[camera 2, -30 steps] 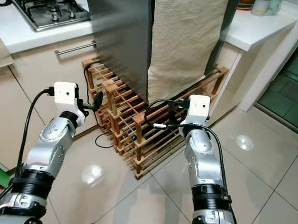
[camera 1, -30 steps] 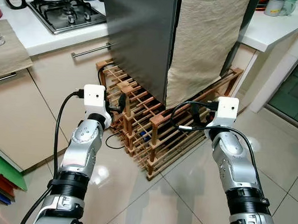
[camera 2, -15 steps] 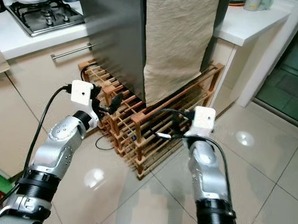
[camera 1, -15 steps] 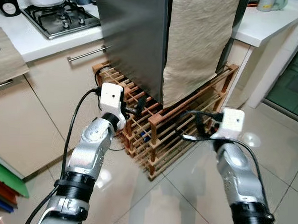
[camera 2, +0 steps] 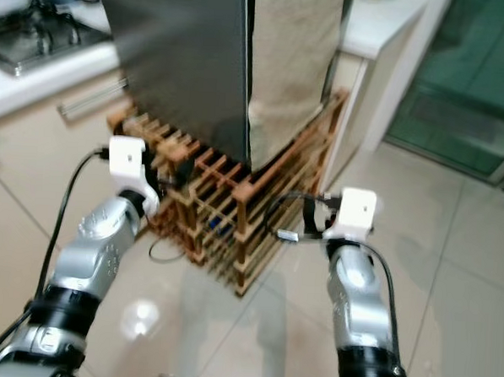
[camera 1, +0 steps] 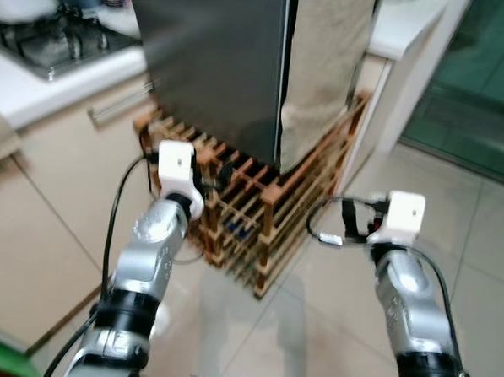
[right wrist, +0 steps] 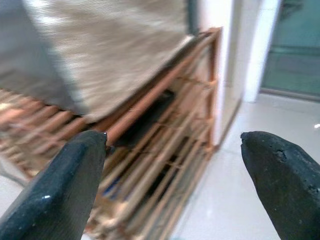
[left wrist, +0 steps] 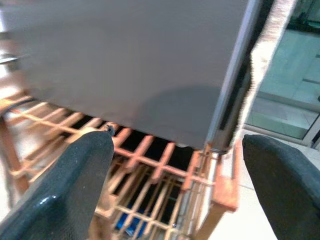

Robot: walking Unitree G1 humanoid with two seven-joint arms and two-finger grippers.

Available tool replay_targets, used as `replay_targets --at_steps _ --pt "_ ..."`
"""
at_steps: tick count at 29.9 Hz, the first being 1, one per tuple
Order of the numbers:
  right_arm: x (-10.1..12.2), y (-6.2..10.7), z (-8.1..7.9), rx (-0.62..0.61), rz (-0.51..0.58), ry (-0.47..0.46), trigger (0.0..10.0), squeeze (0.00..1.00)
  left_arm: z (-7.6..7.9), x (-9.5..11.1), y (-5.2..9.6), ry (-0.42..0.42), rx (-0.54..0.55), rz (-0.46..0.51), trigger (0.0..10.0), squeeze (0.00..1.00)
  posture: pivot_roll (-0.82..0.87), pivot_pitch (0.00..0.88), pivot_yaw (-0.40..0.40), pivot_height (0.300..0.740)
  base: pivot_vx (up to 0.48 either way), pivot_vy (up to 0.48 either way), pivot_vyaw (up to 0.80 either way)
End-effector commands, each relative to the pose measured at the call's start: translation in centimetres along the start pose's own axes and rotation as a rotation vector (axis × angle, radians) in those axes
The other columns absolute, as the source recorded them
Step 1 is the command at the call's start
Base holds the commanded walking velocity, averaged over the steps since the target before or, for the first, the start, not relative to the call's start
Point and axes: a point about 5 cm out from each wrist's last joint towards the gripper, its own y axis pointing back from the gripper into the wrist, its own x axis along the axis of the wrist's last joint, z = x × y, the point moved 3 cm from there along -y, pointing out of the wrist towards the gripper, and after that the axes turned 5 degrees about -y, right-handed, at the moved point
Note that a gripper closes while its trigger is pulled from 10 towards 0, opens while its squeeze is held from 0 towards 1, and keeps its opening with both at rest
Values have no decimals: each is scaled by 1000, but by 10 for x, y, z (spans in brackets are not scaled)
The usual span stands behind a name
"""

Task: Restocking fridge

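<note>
Since a second ago the camera has swung right, while both arms stay raised. Left gripper (left wrist: 172, 190) and right gripper (right wrist: 172, 185) are spread wide, holding nothing, before the wooden rack (camera 1: 259, 214) on the tiled floor (camera 1: 477, 251). The grey fridge (camera 1: 216, 60), cloth-draped (camera 1: 326, 66), stands on it.

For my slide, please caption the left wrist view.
Open left gripper faces a wooden rack beneath a grey fridge.
</note>
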Motion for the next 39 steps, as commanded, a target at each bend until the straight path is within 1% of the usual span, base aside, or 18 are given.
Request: replay_targets --at_steps 1,6,8,9,10,12,13,15,17,18,20,26,27,33,37,39 --pt "8 -3 -2 12 23 -2 10000 0 0 7 -2 3 -6 32 10000 0 -57 0 76 740 0 0 -631" --pt "10 -3 0 7 27 17 10000 0 1 9 -3 0 -4 41 10000 0 -61 0 78 740 0 0 -605" --pt "12 -3 1 2 36 39 10000 0 -1 9 -3 11 4 50 10000 0 -61 0 78 740 0 0 -606" --pt "14 -2 2 -6 54 53 10000 0 -5 8 -1 25 20 52 10000 0 -60 0 77 740 0 0 -563" --pt "14 -2 2 -6 54 53 10000 0 -5 8 -1 25 20 52 10000 0 -60 0 77 740 0 0 -563" --pt "20 3 8 -47 94 66 10000 0 -17 2 4 77 66 38 10000 0 -56 0 73 740 0 0 0" --pt "20 7 11 -62 102 51 10000 0 -26 -4 6 103 104 15 10000 0 -54 0 71 740 0 0 -594" --pt "17 11 17 -83 95 39 10000 0 -35 -13 9 125 154 -19 10000 0 -55 0 72 740 0 0 -597" --pt "17 11 17 -83 95 39 10000 0 -35 -13 9 125 154 -19 10000 0 -55 0 72 740 0 0 -594" --pt "15 12 19 -89 89 34 10000 0 -38 -16 10 129 169 -28 10000 0 -55 0 72 740 0 0 -594" --pt "14 11 21 -92 87 33 10000 0 -37 -14 10 117 171 -19 10000 0 -56 0 72 740 0 0 -584" --pt "16 11 19 -82 94 43 10000 0 -33 -9 8 98 153 3 10000 0 -60 0 71 740 0 0 -590" --pt "15 11 20 -82 88 44 10000 0 -27 -3 6 93 119 29 10000 0 -61 0 67 740 0 0 -606" --pt "15 9 18 -76 77 57 10000 0 -20 5 4 71 85 67 10000 0 -60 0 69 740 0 0 -621" --pt "16 6 13 -60 83 66 10000 0 -21 12 3 81 93 95 10000 0 -56 0 69 740 0 0 -262" --pt "17 5 12 -52 87 77 10000 0 -21 16 2 67 90 108 10000 0 -55 0 68 740 0 0 0"
